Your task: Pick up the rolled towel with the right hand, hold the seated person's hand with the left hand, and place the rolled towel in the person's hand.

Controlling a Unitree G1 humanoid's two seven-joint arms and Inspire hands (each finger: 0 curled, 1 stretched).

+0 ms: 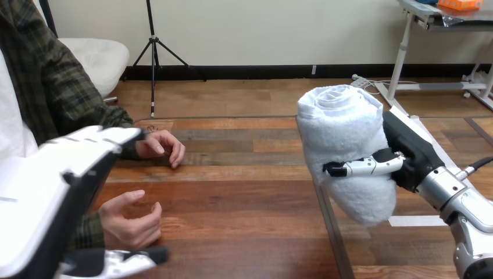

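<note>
Left hand (70, 186): nearest the camera, seen at the view's lower left, white back shell turned upward. It is open.

Person's nearer hand (131, 224): placed low at the near left of the wooden surface (244, 197), loosely cupped with the palm turned sideways. It is located just beside the lower part of the left hand; contact between the two cannot be confirmed.

Person's farther hand (163, 146): laid on the surface further back, loosely curled, apart from both robot hands.

Right hand (410, 152): raised at the view's right and closed round the rolled towel (343, 131), with one finger (363, 168) seen wrapped across the towel's front.

Rolled towel: white, held roughly upright and clear of the surface, spiral end uppermost, well apart from both of the person's hands.
</note>
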